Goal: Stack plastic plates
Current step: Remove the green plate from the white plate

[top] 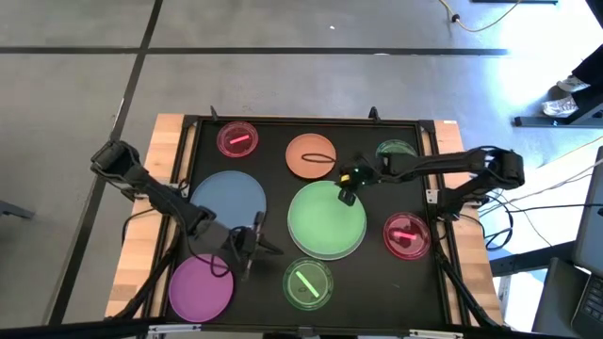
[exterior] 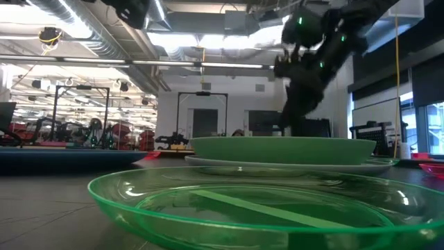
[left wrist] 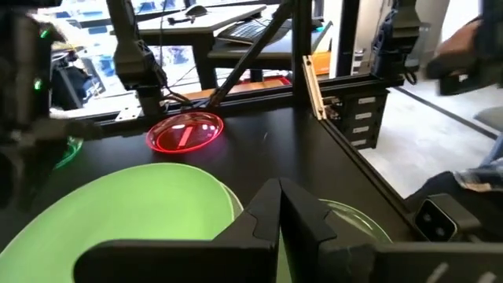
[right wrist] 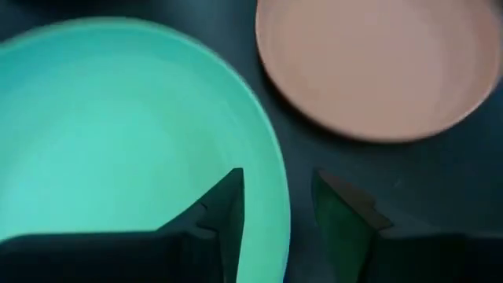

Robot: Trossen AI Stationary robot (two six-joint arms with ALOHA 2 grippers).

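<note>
Light green plate [top: 326, 222], stacked on a white one mid-desk, lies directly beneath the right hand [top: 347, 191], whose fingers gape empty astride its far rim, the smaller orange plate [top: 310, 155] just beyond.

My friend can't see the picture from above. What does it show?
The right gripper hangs open over the edge of a green plate sitting on a white plate mid-table. Blue, orange, purple and small see-through plates lie around; the left gripper waits shut.
</note>
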